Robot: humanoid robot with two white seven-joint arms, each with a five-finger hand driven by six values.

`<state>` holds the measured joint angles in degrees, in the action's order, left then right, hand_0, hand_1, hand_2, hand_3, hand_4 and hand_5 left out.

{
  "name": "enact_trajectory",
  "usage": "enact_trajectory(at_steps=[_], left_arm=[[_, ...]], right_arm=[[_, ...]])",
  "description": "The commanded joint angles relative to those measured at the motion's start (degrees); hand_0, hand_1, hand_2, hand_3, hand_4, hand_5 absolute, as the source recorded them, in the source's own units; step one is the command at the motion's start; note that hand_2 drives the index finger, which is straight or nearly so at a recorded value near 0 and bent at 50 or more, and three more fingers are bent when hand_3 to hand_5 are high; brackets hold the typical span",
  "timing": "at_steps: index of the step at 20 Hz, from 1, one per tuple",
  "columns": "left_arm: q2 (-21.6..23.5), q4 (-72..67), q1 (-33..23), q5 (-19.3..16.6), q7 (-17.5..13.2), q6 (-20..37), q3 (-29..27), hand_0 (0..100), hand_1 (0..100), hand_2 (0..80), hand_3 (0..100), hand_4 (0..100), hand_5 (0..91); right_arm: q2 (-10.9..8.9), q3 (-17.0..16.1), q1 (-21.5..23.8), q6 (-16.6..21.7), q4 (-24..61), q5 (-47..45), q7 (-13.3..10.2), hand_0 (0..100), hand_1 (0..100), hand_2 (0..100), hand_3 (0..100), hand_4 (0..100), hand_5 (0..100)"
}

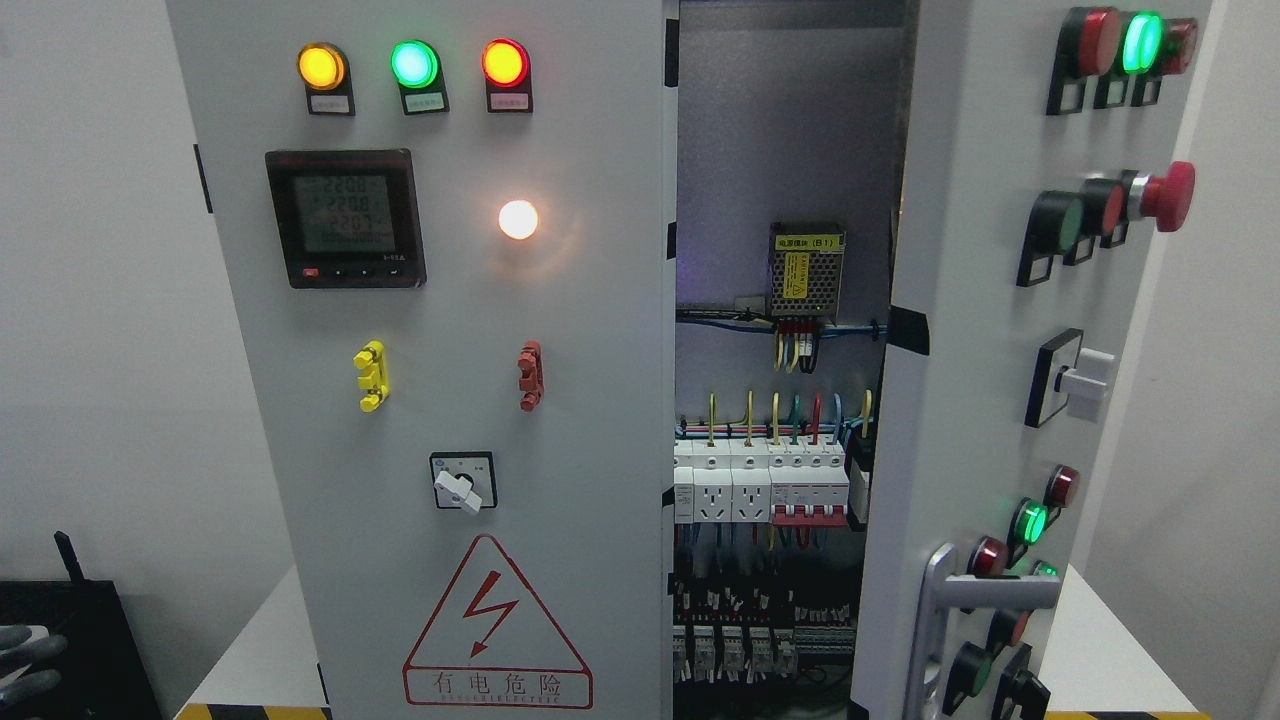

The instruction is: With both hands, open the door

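Standing before the grey electrical cabinet (250, 620), I see its right door (985, 400) swung partly out toward us, edge-on, while the left door (440, 400) sits flush and closed. Through the gap show a power supply (806, 268) high up and a row of circuit breakers (770, 485) below, with coloured wires running between them. The right door carries a silver lever handle (960, 600) near its lower edge, beside push buttons, and a red emergency stop (1165, 195) juts out higher up. That door looks to be painted sheet steel: stiff, fairly heavy with its fittings, smooth and slippery on the face, turning only about its hinges. The handle seems the surest place to take hold, or the door's free edge, keeping clear of the protruding switches. At the far lower left a grey gloved left hand (30, 655) just peeks in, its fingers (28, 643) apparently loose and holding nothing. The right hand is nowhere to be seen
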<state>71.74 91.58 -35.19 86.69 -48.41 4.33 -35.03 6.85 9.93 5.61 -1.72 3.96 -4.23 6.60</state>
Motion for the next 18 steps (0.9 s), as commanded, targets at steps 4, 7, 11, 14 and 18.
enact_trajectory(at_steps=[4, 7, 11, 14, 18], left_arm=[[8.85, 3.69, 3.81, 2.17, -0.72, -3.19, -0.93, 0, 0, 0.0, 0, 3, 0.0], [8.85, 4.13, 3.9, 2.17, -0.63, -3.19, 1.36, 0, 0, 0.0, 0, 3, 0.0], [8.5, 4.92, 14.13, 1.99, -0.55, -3.36, 11.59, 0, 0, 0.0, 0, 3, 0.0], [8.67, 4.66, 42.13, 1.64, -0.46, -3.71, 41.16, 0, 0, 0.0, 0, 3, 0.0], [7.63, 3.87, 66.71, 1.2, -0.37, -3.71, 67.51, 0, 0, 0.0, 0, 3, 0.0]], right_arm=[[0.0, 0.0, 0.01, 0.05, 0.0, 0.01, 0.0, 11, 0, 0, 0, 0, 0], [0.0, 0.0, 0.01, -0.03, 0.0, 0.01, 0.0, 11, 0, 0, 0, 0, 0], [0.0, 0.0, 0.01, -0.03, 0.0, 0.01, 0.0, 11, 0, 0, 0, 0, 0], [0.0, 0.0, 0.01, 0.05, 0.0, 0.01, 0.0, 11, 0, 0, 0, 0, 0], [0.0, 0.0, 0.01, 0.05, 0.0, -0.08, 0.0, 11, 0, 0, 0, 0, 0]])
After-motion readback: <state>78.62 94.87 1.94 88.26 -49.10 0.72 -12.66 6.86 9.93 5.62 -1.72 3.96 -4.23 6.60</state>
